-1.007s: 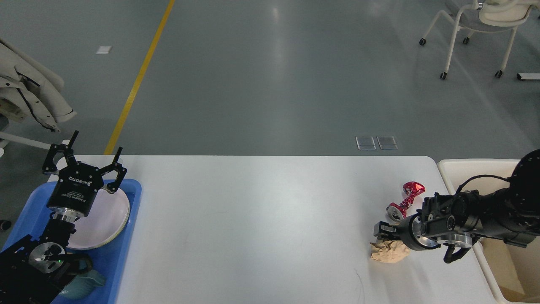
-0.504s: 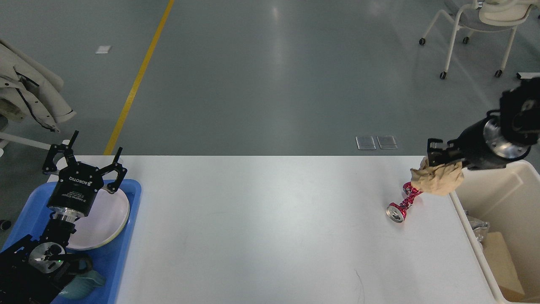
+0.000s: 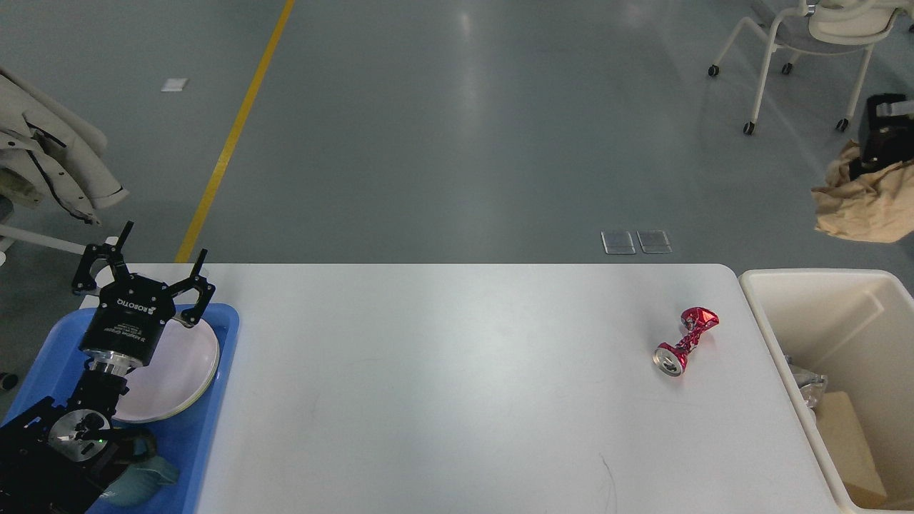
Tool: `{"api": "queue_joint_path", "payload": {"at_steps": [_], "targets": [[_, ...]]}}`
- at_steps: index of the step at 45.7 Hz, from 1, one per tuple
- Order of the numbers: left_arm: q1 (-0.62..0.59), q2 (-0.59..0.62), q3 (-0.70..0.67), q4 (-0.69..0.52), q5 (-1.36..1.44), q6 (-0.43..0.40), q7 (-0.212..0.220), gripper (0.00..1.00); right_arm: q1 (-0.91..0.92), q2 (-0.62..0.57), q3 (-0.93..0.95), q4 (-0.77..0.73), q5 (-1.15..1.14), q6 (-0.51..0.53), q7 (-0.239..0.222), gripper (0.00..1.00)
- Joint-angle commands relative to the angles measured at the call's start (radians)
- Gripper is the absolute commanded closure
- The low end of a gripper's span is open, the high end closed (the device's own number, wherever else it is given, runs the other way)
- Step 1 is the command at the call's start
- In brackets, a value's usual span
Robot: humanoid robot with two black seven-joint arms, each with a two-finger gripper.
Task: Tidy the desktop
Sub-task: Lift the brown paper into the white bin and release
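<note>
The crumpled paper [image 3: 860, 207], held by the right gripper [image 3: 875, 153] at the frame's right edge, should be released only once centred above the cream bin [image 3: 757, 285]. The left gripper [image 3: 139, 260] is spread wide.

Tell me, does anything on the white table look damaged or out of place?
Yes. A red can lies on its side near the right end of the desktop, crushed and twisted in the middle. It is the only loose item on the bare surface, close to the cream bin but not in it.
</note>
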Motion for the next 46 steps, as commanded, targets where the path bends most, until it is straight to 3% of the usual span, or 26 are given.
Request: {"api": "queue_joint_path", "payload": {"at_steps": [1, 11, 16, 22, 24, 25, 26, 27, 46], "targets": [[0.0, 0.0, 0.0, 0.0, 0.001, 0.0, 0.0, 0.03, -0.343, -0.068, -0.031, -0.141, -0.087, -0.234, -0.006, 1.0], [0.0, 0.0, 0.0, 0.0, 0.001, 0.0, -0.002, 0.03, -1.109, -0.097, 0.151, -0.578, -0.058, -0.576, -0.008, 1.0], [0.0, 0.0, 0.002, 0.0, 0.0, 0.0, -0.002, 0.03, -1.491, -0.074, 0.357, -0.857, 0.025, -0.624, -0.008, 1.0], [0.0, 0.0, 0.002, 0.0, 0.0, 0.0, -0.002, 0.03, -1.783, 0.028, 0.562, -1.129, 0.047, -0.628, -0.008, 0.99], [0.0, 0.0, 0.0, 0.0, 0.0, 0.0, -0.002, 0.03, -1.827, 0.051, 0.612, -1.183, 0.047, -0.63, -0.008, 0.75], [0.0, 0.0, 0.002, 0.0, 0.0, 0.0, -0.002, 0.03, -1.838, 0.059, 0.633, -1.189, 0.047, -0.63, -0.008, 0.51], [0.0, 0.0, 0.002, 0.0, 0.0, 0.0, -0.002, 0.03, -1.843, 0.061, 0.653, -1.19, 0.047, -0.63, -0.009, 0.16], [0.0, 0.0, 0.002, 0.0, 0.0, 0.0, -0.002, 0.03, -1.844, 0.062, 0.67, -1.189, 0.047, -0.63, -0.011, 0.0], [0.0, 0.0, 0.002, 0.0, 0.0, 0.0, -0.002, 0.03, -1.838, 0.053, 0.695, -1.187, 0.045, -0.627, -0.011, 0.0]]}}
